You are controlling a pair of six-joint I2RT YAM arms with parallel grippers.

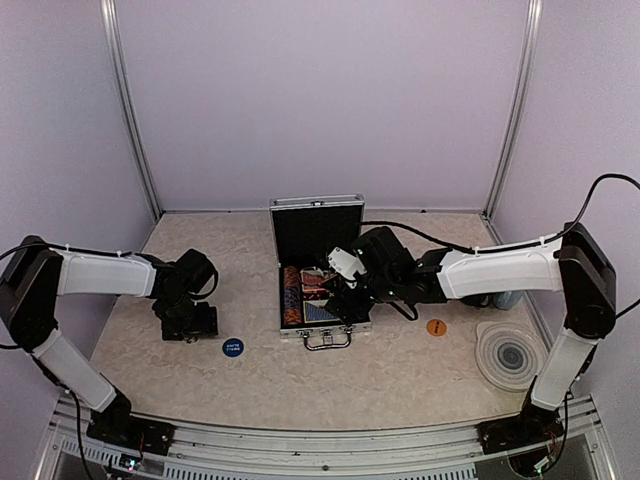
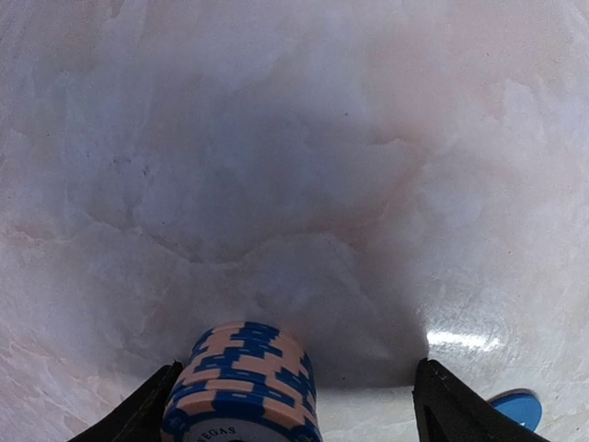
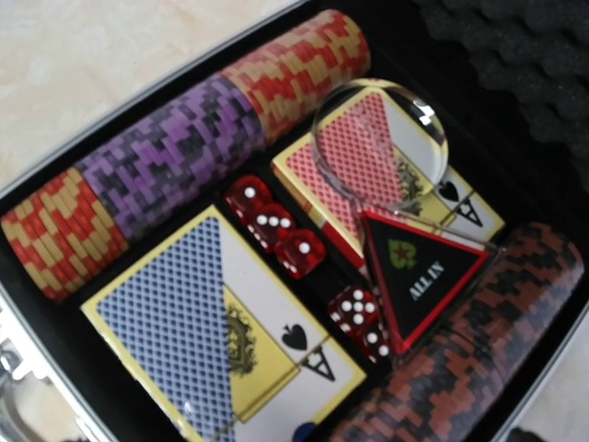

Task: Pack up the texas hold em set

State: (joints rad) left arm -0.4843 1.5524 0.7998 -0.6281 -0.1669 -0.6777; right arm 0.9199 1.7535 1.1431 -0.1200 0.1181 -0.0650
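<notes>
Your right hand [image 1: 338, 285] hangs released over the case [image 1: 315, 203]; at 9 o'clock, your left hand [image 2: 296, 368] gapes around a blue chip stack [image 2: 241, 387].

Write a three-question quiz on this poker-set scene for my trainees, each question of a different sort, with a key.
1. True or false: the ribbed silver aluminium case is shut.
2. The clear round plastic disc lies on a card deck of which colour? A) blue B) red C) green
3. What sits between the fingers of the left claw?
Key: 1. False, its lid stands open. 2. B, the red card deck. 3. A stack of blue-and-pink poker chips.
</notes>
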